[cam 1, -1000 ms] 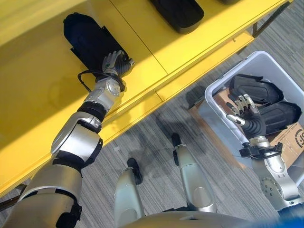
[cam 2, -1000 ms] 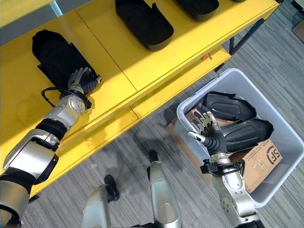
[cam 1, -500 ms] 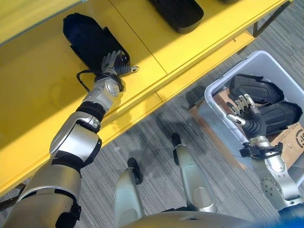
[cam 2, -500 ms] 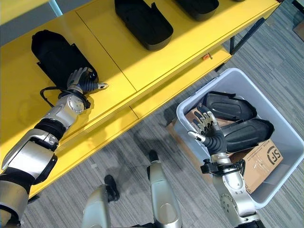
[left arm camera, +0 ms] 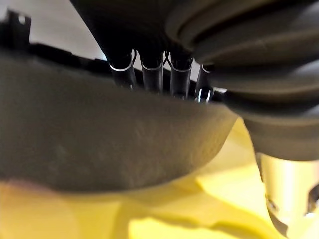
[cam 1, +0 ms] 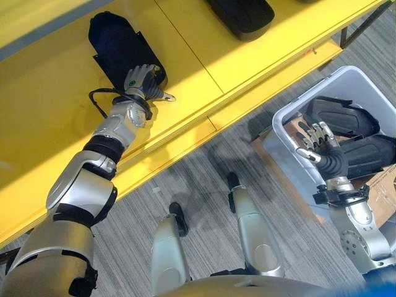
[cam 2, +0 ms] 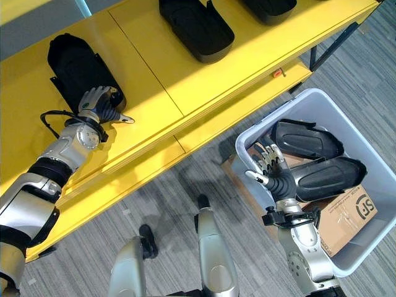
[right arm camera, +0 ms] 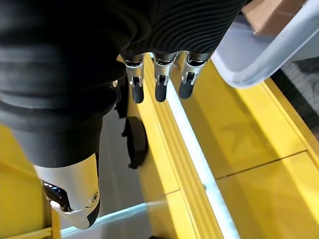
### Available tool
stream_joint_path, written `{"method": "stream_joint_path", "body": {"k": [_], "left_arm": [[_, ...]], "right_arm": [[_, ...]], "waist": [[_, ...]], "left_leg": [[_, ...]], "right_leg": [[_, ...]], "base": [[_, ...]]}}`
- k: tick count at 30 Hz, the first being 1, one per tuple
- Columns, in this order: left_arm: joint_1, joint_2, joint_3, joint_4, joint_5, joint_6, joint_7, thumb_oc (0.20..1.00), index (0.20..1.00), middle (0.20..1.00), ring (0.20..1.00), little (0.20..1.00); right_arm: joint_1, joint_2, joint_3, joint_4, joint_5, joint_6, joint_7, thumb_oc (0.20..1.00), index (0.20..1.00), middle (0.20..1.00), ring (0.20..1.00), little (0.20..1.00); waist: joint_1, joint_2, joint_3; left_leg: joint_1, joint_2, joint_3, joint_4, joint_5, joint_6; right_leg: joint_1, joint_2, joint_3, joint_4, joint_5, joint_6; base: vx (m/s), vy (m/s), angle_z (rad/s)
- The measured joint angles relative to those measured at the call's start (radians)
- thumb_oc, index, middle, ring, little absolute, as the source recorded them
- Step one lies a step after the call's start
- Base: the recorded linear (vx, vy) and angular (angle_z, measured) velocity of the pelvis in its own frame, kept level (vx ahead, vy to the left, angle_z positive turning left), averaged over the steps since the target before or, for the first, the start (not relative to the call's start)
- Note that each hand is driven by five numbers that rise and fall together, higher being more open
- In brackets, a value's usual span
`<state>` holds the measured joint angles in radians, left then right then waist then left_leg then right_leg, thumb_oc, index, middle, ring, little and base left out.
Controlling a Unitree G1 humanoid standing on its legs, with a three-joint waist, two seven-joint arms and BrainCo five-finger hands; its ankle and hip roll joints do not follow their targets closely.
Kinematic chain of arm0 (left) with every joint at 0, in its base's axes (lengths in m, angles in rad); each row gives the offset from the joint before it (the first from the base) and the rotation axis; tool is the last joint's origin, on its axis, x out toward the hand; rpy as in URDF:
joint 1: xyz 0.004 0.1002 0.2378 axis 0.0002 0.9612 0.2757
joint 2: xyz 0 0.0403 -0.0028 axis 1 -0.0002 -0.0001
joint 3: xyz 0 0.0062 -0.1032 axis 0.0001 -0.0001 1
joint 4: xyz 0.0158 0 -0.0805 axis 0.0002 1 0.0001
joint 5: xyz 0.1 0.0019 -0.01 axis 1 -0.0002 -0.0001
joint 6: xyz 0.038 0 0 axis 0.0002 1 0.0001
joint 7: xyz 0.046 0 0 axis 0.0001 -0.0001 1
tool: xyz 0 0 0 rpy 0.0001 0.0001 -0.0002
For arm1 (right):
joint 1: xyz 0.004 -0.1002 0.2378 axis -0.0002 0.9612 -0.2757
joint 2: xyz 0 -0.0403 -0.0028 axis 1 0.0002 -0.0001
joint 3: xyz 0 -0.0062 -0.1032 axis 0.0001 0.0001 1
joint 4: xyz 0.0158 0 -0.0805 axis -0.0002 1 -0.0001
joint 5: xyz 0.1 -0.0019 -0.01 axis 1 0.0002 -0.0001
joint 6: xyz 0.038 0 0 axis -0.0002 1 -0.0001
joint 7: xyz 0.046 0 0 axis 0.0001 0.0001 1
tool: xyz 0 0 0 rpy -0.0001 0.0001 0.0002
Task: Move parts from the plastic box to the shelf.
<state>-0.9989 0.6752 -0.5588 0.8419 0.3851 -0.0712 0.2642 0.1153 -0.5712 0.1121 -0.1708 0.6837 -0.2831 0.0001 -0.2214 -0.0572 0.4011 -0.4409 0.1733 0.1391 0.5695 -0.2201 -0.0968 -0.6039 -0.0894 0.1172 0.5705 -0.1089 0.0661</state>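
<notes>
The right hand (cam 2: 274, 175), nearest, hangs over the near corner of the pale grey plastic box (cam 2: 377, 161) on the grey striped carpet floor (cam 2: 173, 204) with fingers loosely spread and grasping nothing, two long black moulded plastic parts (cam 2: 309, 140) lying inside the box beside a brown cardboard carton (cam 2: 343, 216). Farther off, on the yellow metal shelf (cam 2: 204, 80), the left hand (cam 2: 96, 102) rests against the near end of a third black moulded part (cam 2: 77, 65), fingers bent over its edge and thumb out sideways; whether it grips cannot be told. Another black tray-shaped part (cam 2: 197, 28) lies beyond.
</notes>
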Motion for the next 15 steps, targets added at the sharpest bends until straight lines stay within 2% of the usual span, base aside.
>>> {"method": "stream_joint_path", "body": {"k": [8,15], "left_arm": [[0.099,0.083,0.049,-0.185,0.029,-0.023,-0.02,1.0,1.0,1.0,1.0,1.0],[0.144,0.122,0.153,-0.322,0.017,-0.045,-0.02,1.0,1.0,1.0,1.0,1.0]], "right_arm": [[-0.004,0.001,-0.028,0.003,0.0,0.0,0.01,1.0,1.0,1.0,1.0,1.0],[-0.011,0.001,-0.029,0.015,-0.001,0.0,0.017,1.0,1.0,1.0,1.0,1.0]], "waist": [[0.023,0.001,0.008],[0.026,0.001,0.008]], "left_leg": [[-0.001,0.0,-0.005,0.003,0.002,-0.004],[0.006,0.0,-0.017,0.01,0.001,-0.002]], "right_leg": [[0.001,0.0,-0.004,0.005,0.004,-0.004],[0.018,-0.003,-0.015,0.008,0.003,-0.003]], "base": [[0.0,0.0,0.0],[-0.01,0.006,0.03]]}}
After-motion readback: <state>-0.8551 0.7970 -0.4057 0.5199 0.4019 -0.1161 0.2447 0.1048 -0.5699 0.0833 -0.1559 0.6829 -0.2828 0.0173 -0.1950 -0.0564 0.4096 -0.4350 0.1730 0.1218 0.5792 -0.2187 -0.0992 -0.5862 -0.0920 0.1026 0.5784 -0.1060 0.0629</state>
